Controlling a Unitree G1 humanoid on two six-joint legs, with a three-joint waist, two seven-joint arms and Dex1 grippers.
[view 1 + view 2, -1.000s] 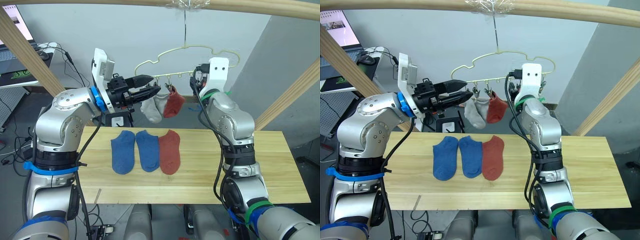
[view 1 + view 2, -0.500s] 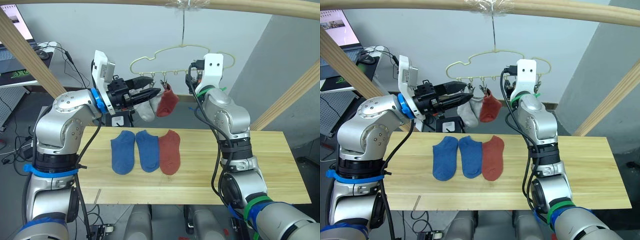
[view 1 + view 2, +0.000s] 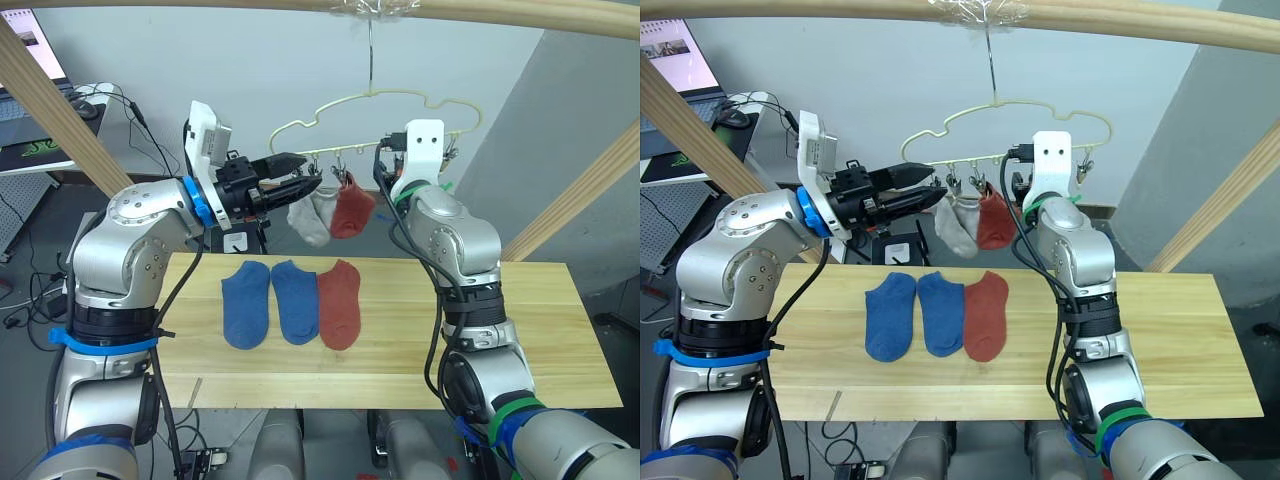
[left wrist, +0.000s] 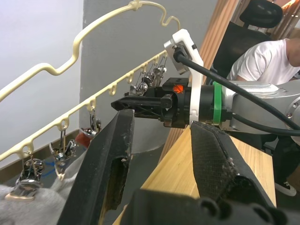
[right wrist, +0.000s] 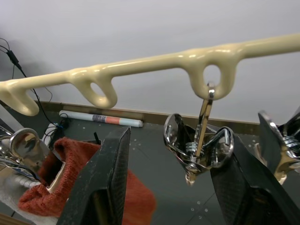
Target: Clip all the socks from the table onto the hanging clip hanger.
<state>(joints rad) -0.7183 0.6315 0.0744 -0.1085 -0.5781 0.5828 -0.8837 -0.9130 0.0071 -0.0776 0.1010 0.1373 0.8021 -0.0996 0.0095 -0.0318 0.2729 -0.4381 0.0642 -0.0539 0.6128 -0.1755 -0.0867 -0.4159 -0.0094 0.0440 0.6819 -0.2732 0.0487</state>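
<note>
Up close, right end effector [image 5: 166, 187] straddles an empty clip [image 5: 199, 145].

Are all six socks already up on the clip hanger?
No: two blue socks and a rust-red sock lie flat on the table, while two grey and one red hang from the clip hanger.

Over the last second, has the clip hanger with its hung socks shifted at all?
Yes. The clip hanger swung toward the robot's left half a second ago, then swung back; against the fixed top pole it hangs about where it was a second ago.
</note>
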